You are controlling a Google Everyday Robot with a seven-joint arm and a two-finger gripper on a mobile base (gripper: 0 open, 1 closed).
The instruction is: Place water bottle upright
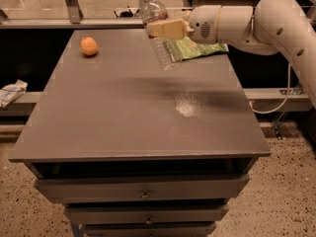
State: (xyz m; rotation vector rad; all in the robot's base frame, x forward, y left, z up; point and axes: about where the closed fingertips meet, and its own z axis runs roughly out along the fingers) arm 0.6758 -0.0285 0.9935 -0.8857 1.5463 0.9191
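Worktop: A flat grey worktop sat on a cabinet of drawers, each with a small knob at its middle.
Sheen: A pale patch of glare lay right of centre, with a dark band of shadow running across the surface just beyond it.
On the worktop: An orange rested near the far left corner. A green packet lay at the far right, well apart from the orange.
Room: The floor was speckled stone. A rail ran behind the worktop, a crumpled white cloth lay on a low ledge to the left, and a thin cable hung at the right.
Arm: The white arm reached in from the right, roughly level over the far edge.
Hand: The hand hung above the far part of the worktop, between orange and packet, pinching the bottle around its middle; one beige finger crossed the bottle's front.
Water bottle: The water bottle was in the air, clear of the worktop, cap uppermost and leaning, its base lower and to the right, in front of the packet.
Hard to make out: The other finger was hidden behind the bottle. The label was mostly covered. I could not tell whether the bottle held any water. The packet's near left corner was masked by the bottle, the arm ran off the right edge, and the lowest drawer was cut off below.
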